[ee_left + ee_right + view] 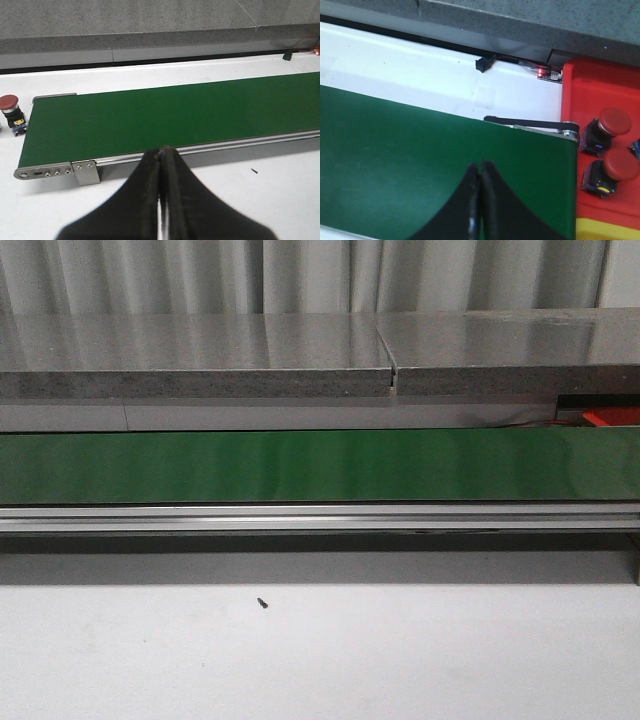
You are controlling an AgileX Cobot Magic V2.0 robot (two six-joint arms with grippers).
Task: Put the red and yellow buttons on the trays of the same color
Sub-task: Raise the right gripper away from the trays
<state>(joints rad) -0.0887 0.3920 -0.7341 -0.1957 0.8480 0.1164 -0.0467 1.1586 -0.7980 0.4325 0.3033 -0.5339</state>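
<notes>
In the right wrist view a red tray (600,80) lies past the belt's end, with two red buttons (614,121) (621,165) standing on it. A strip of the yellow tray (607,231) shows just beside the red one. My right gripper (481,165) is shut and empty over the green belt (420,170). In the left wrist view another red button (10,105) stands on the white table off the belt's other end. My left gripper (163,150) is shut and empty, high above the table. No yellow button is in view. Neither gripper shows in the front view.
The green conveyor belt (320,465) runs across the front view with an aluminium rail (320,518) along its near side. A grey stone ledge (200,360) stands behind it. A small dark screw (262,603) lies on the white table. A corner of the red tray (612,417) shows far right.
</notes>
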